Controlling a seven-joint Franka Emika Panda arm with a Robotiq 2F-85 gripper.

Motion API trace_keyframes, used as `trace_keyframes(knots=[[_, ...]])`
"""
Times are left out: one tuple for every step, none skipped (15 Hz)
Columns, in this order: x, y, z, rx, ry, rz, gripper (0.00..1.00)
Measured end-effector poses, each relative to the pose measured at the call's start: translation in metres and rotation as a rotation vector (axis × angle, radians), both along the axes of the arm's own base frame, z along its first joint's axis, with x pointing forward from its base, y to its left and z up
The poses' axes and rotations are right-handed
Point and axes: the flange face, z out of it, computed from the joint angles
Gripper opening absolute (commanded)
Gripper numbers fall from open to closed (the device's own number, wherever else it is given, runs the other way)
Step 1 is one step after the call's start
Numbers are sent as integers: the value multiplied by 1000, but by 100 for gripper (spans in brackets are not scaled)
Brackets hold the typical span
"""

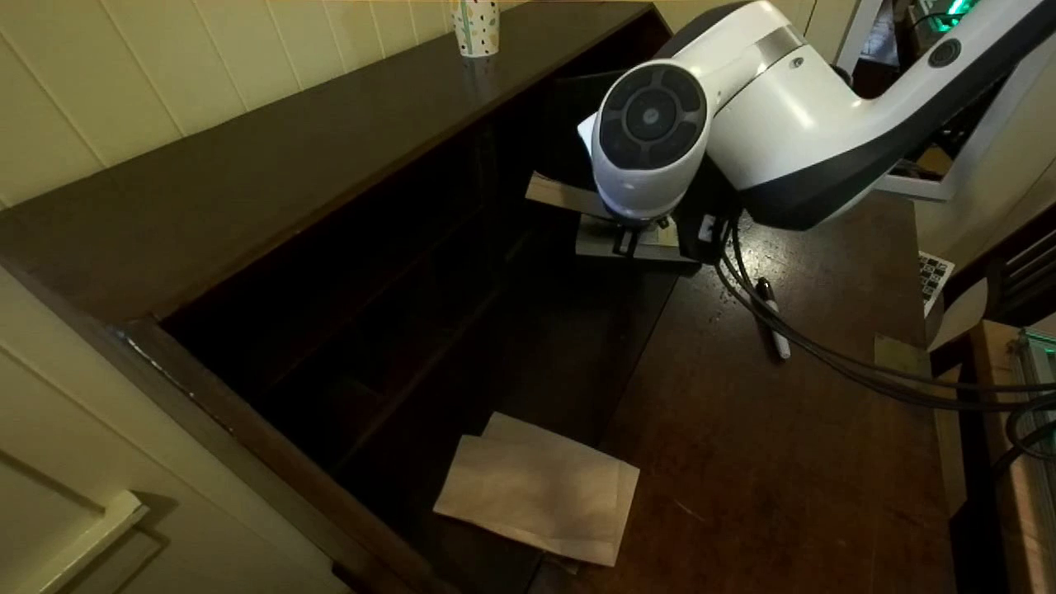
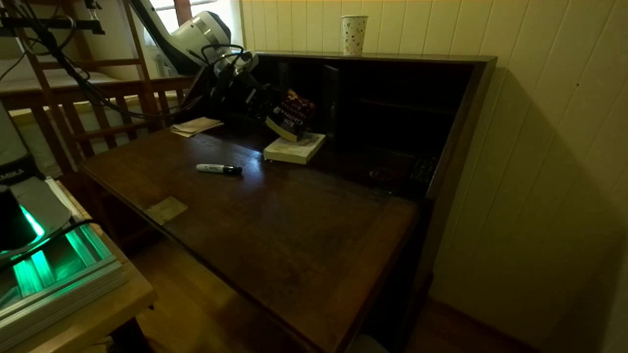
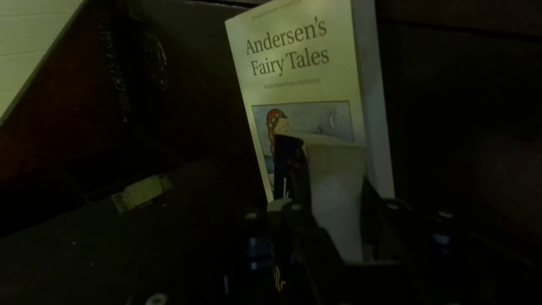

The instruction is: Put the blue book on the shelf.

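I have the arm coming in from the upper right in an exterior view, its forearm held over the worktop and its wrist folded so that the round end cap faces the camera. The gripper sits below that cap. In an exterior view, I see the arm slope down from the upper left, then bend at the wrist, with the gripper reaching toward the open cubbies of the shelf.

The jaws are closed on the blue book; my wrist view shows its pale pages between them, with a strip of dark cover and light lettering alongside. I hold it tilted in front of the cubbies, above the white book, which lies flat at the back of the worktop. I cannot tell whether the two books touch. From the wrist I can read the lower title, "Andersen's Fairy Tales".

Cables loop from the wrist and pass close by the marker on the worktop. The brown papers lie well apart from the gripper. A spotted cup stands upright on the shelf's top board.
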Motion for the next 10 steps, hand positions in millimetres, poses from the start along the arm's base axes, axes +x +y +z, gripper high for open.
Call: trace_keyframes(knots=[[2,-3,4,29,-12,3,7],[3,-6,9,59,-22,5,7],[5,-9,14,88,-29,8,7],[7,-12,17,120,-33,8,7],[8,-14,21,152,-36,8,7],[10,-17,24,186,-36,7,7],[11,-20,28,219,-34,6,7],[13,-24,31,250,-32,3,7],[15,-27,35,280,-28,0,7],[16,-31,38,310,-22,-2,7]])
